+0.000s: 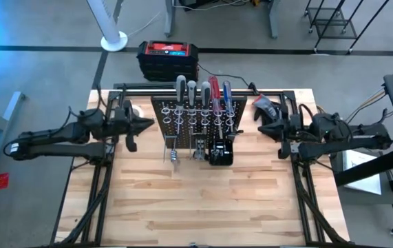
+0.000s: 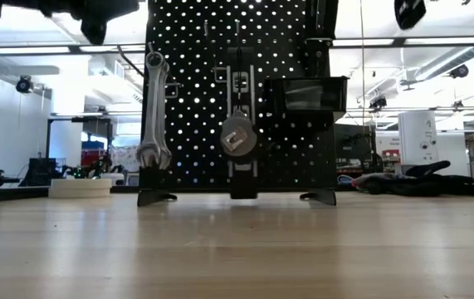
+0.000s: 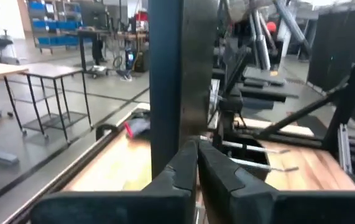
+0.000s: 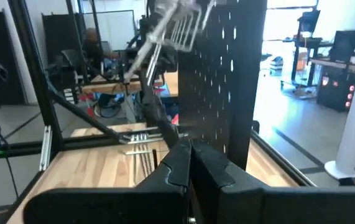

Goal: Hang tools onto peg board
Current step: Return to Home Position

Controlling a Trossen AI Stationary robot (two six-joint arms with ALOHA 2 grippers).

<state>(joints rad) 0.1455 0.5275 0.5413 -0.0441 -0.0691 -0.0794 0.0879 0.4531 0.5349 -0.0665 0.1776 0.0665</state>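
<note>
At the left of the desk (image 1: 203, 203), the left end effector (image 1: 140, 128) hangs above the wood. Its fingers (image 3: 180, 168) are pressed together on nothing, and its tip points at the peg board's left edge, close beside it but apart. The peg board (image 1: 182, 118) stands upright at the middle of the desk, toward the back. A row of screwdrivers (image 1: 205, 91) with grey, red and blue handles sits in its ring holders. A silver wrench (image 2: 153, 116) hangs on its left part, and a small black bin (image 2: 303, 93) sits on its right part. Past the board's right edge, the right end effector (image 1: 268, 128) hovers near it without touching, its fingers (image 4: 205, 165) likewise closed and empty. Black gloves (image 1: 265, 107) lie just behind it.
</note>
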